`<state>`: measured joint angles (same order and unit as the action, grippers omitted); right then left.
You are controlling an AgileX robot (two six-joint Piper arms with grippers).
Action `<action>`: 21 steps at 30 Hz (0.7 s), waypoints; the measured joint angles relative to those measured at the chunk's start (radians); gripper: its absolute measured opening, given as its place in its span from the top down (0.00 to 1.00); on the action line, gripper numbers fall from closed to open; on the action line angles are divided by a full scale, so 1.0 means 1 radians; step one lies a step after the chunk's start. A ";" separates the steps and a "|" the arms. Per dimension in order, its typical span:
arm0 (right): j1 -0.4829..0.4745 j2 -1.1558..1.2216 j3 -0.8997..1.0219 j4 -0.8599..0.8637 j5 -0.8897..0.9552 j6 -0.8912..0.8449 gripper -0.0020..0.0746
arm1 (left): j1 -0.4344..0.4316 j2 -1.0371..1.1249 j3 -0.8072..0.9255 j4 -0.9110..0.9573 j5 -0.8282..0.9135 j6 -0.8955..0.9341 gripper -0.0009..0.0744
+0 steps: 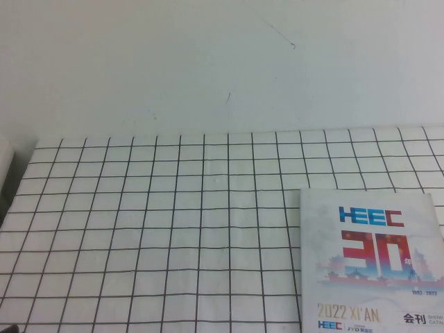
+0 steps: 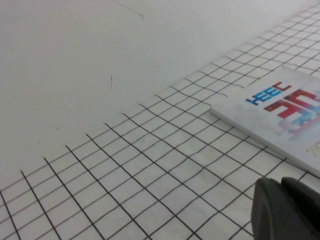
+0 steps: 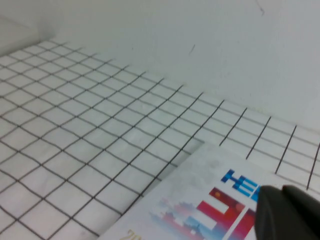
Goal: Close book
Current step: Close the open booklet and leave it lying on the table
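Book (image 1: 371, 263) lies flat on the counter (image 1: 173, 229), at the robot's front right; you see it closed, front cover up; the high view's lower and right edges cut it off. Cover is pale; blue "HEEC" over a large red-and-blue "30"; gold "2022 XI'AN" lower down.

Counter carries a white cloth with a black grid; you see it run back to a plain white wall (image 1: 208, 62); a few thin dark marks on the wall.

Left pincer (image 2: 287, 210): you catch it in the left wrist view, as a dark grey mass at the frame's edge, and just its tip in the high view's bottom left corner; it hangs over bare grid cloth, near the book (image 2: 280, 112) but apart from it; whether it is wide or narrow, you cannot tell.

Right pincer (image 3: 290, 212): seen only in the right wrist view, another dark mass at the frame's edge; it sits in front of the book's (image 3: 200, 200) printed cover, overlapping the blue and red lettering; touching or hovering, you cannot tell; wide or narrow, you cannot tell either.
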<state>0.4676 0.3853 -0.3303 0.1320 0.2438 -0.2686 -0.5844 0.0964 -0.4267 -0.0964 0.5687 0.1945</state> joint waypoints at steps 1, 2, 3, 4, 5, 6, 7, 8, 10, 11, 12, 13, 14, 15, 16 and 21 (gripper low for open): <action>0.000 0.000 0.018 0.000 0.000 0.000 0.98 | 0.000 0.000 0.014 0.002 0.000 0.000 0.99; 0.000 0.000 0.033 0.000 0.005 0.000 0.98 | 0.000 0.000 0.028 0.002 0.000 0.000 0.99; 0.000 0.000 0.049 0.000 0.009 0.000 0.98 | 0.000 0.000 0.039 0.002 0.000 0.000 0.99; 0.000 0.000 0.064 0.000 0.012 0.000 0.98 | 0.000 0.000 0.053 0.004 0.000 0.000 0.99; 0.000 0.000 0.080 0.000 0.014 0.000 0.98 | 0.000 0.000 0.067 0.004 0.000 0.000 0.99; 0.000 0.000 0.096 0.000 0.015 0.000 0.98 | 0.000 0.000 0.081 0.005 -0.001 0.000 0.99; 0.000 0.000 0.112 0.000 0.015 -0.002 0.98 | 0.000 0.000 0.095 0.006 -0.001 0.000 0.99; 0.000 0.000 0.124 0.000 0.015 -0.002 0.98 | 0.000 0.000 0.110 0.010 -0.001 0.000 0.99; 0.000 0.000 0.154 0.000 0.016 -0.002 0.98 | 0.000 0.000 0.135 0.029 -0.002 0.000 0.99; 0.000 0.000 0.165 0.000 0.016 -0.002 0.98 | 0.000 0.000 0.149 0.038 -0.002 -0.006 0.99; 0.000 0.000 0.179 0.000 0.016 -0.002 0.98 | 0.000 0.000 0.161 0.060 -0.002 -0.032 0.99; 0.000 0.000 0.192 0.000 0.016 -0.002 0.98 | 0.000 0.000 0.171 0.087 -0.003 -0.067 0.99; 0.000 0.000 0.203 0.000 0.018 -0.002 0.98 | 0.000 0.000 0.182 0.129 -0.003 -0.117 0.99; 0.000 0.000 0.213 0.000 0.018 -0.002 0.98 | 0.000 -0.002 0.194 0.169 -0.003 -0.169 0.99; 0.000 0.000 0.222 0.000 0.018 -0.002 0.98 | 0.002 -0.002 0.204 0.204 -0.007 -0.213 0.99; 0.000 0.000 0.270 0.000 0.018 -0.002 0.98 | 0.109 -0.002 0.286 0.306 -0.083 -0.415 0.99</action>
<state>0.4676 0.3853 -0.0605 0.1320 0.2614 -0.2705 -0.4753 0.0941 -0.1408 0.2096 0.4852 -0.2202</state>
